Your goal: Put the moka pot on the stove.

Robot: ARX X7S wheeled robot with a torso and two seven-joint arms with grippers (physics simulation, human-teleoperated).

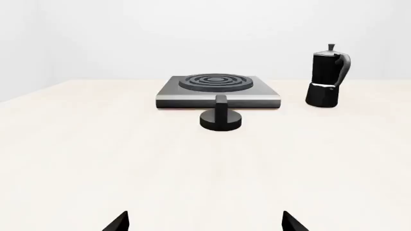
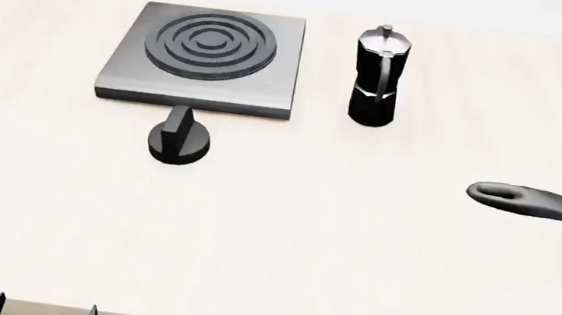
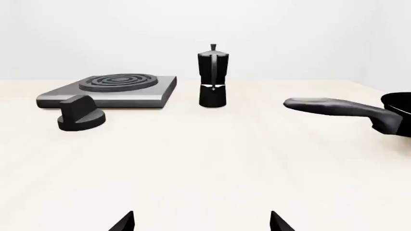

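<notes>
The moka pot (image 2: 379,78) stands upright on the pale, faintly grained table (image 2: 335,241), just beside the stove (image 2: 207,60) on its right and not touching it. It is a faceted black body pinched at the waist, with a silver-grey lid, a small knob and a curved handle. The stove is a flat square slab of brushed grey metal with raised concentric rings in the middle; nothing sits on it. A round black dial knob (image 2: 179,144) lies just in front of the slab. A long matte black pan handle (image 2: 538,203) reaches in from the right. The left pincer (image 1: 204,222) and the right pincer (image 3: 201,222) are both spread, holding nothing, at the table's near edge.
</notes>
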